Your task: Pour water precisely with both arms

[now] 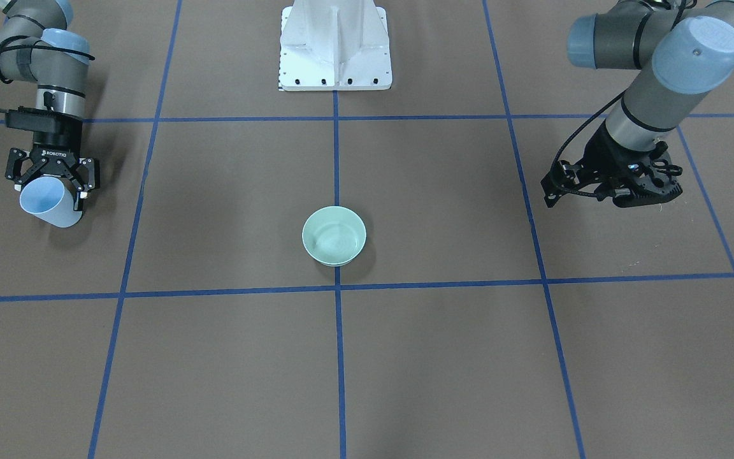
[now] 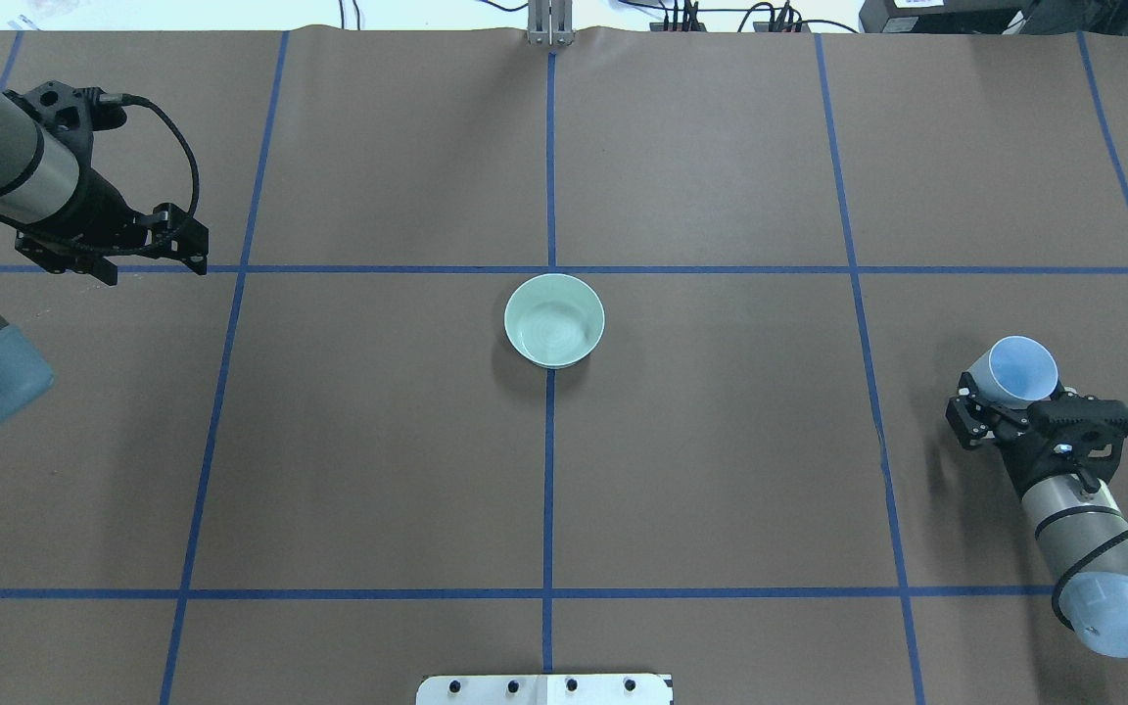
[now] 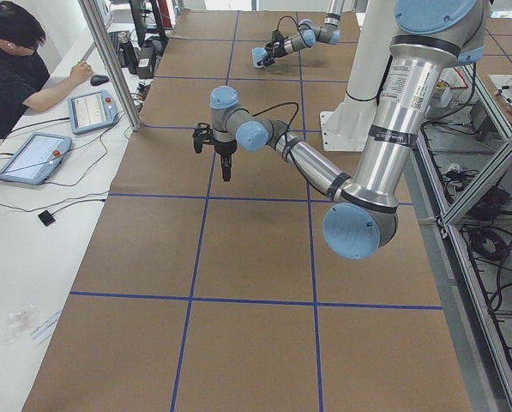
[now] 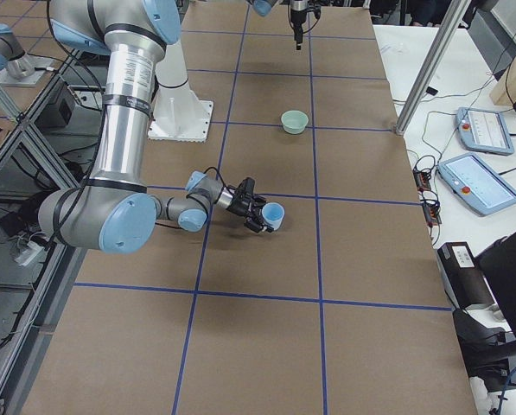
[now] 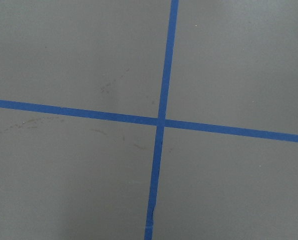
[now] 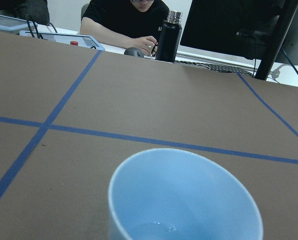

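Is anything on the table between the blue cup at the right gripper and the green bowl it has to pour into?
Nothing visible. The blue cup, between the right gripper's open fingers, and the green bowl have only bare brown table and blue tape lines between them. The left gripper is on the bowl's other side.

Two grey metal arms, the left arm [image 1: 650,95] and right arm [image 1: 42,57], each with pale blue joint caps and looping black cables. Black grippers, white "ROBOTIQ" lettering on the right gripper [image 1: 51,185]. White ribbed pedestal [image 1: 335,44], row of dark screws along its foot.

A green bowl [image 2: 554,320] sits on the brown, blue-taped table [image 2: 721,490].
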Controlling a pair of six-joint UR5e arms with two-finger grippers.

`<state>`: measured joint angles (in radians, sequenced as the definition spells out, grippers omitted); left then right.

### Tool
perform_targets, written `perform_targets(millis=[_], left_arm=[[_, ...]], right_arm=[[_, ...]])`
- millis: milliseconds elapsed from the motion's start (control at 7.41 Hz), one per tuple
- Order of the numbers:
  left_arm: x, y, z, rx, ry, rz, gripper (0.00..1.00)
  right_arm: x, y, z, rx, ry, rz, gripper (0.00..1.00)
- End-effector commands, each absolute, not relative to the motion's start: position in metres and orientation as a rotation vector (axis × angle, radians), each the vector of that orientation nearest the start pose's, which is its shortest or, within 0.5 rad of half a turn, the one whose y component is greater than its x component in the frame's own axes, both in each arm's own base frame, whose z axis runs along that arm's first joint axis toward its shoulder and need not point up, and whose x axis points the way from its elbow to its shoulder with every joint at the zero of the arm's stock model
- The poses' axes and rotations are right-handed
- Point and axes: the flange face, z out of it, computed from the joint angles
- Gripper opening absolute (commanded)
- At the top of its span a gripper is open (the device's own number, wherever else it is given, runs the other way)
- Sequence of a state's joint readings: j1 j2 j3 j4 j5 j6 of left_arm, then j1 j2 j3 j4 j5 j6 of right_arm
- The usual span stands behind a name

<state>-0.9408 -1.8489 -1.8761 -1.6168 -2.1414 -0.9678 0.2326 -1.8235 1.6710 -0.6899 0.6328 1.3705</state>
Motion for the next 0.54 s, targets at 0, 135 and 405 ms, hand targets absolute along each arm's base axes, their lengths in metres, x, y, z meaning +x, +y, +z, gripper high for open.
perform_targets(millis=[0, 135, 405], left_arm=[[0.275, -0.510, 0.364, 0.031, 0.823, -0.138, 1.00], [0.275, -0.510, 0.363, 0.032, 0.824, -0.138, 1.00], [0.276, -0.511, 0.358, 0.037, 0.829, -0.137, 1.00]], right_arm=[[-0.353, -0.319, 0.602, 1.024, -0.474, 0.399, 0.92], [-0.349, -0.323, 0.597, 1.022, -0.502, 0.422, 0.59], [-0.329, -0.340, 0.585, 1.022, -0.578, 0.374, 0.00]])
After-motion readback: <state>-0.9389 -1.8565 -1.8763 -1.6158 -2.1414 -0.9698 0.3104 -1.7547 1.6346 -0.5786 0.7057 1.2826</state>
